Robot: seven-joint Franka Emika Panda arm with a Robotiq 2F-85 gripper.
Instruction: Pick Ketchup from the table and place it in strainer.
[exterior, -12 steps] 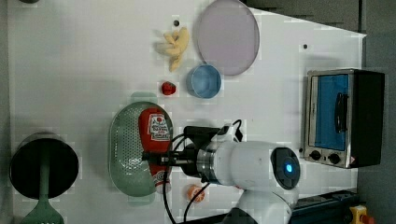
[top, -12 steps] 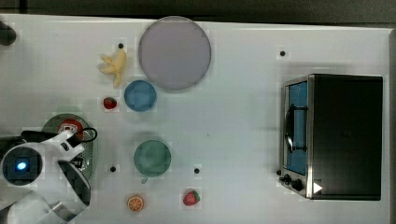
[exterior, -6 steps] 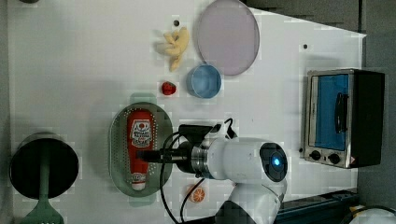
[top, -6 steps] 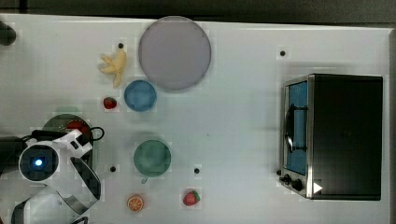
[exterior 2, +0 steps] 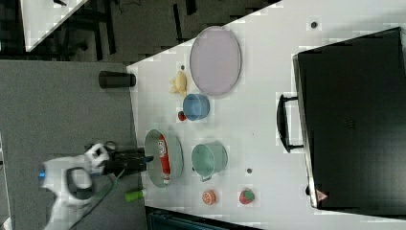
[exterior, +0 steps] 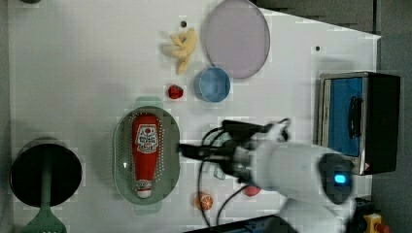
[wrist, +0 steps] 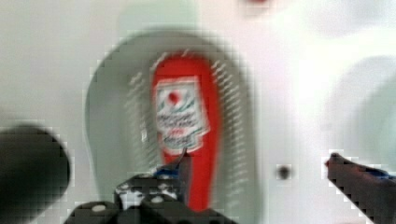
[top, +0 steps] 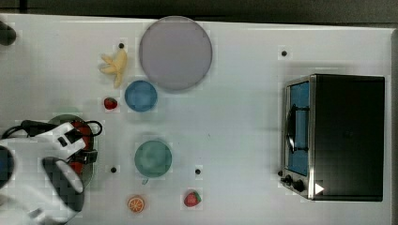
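The Ketchup (exterior: 145, 149) lies flat on its side inside the strainer (exterior: 122, 160), its long axis along the oval basket's length and its white label facing up. The red body rests on the perforated bottom and nothing touches it. In the right view the bottle (exterior 2: 164, 158) lies in the same basket (exterior 2: 152, 165), which sits near a short end of the white bench (exterior 2: 268, 96).

The gripper (wrist: 254, 170) hangs above the strainer with its two fingers spread as wide as they go and nothing between them. In the wrist view one dark fingertip (wrist: 180, 163) shows over the bottle's lower half. The other (wrist: 345, 168) lies well out past the basket's rim, over bare bench. In the left view the gripper (exterior: 187, 151) hangs at the strainer's rim.

On the bench near the strainer are a teal-green bowl (top: 153, 158), a blue bowl (top: 141, 95), a small strawberry (top: 110, 103), a second strawberry (top: 192, 198) and an orange half (top: 136, 204). A lilac plate (top: 175, 52) and a peeled banana (top: 115, 65) lie toward the far long edge, and a toaster oven (top: 335, 136) stands at the opposite short end.
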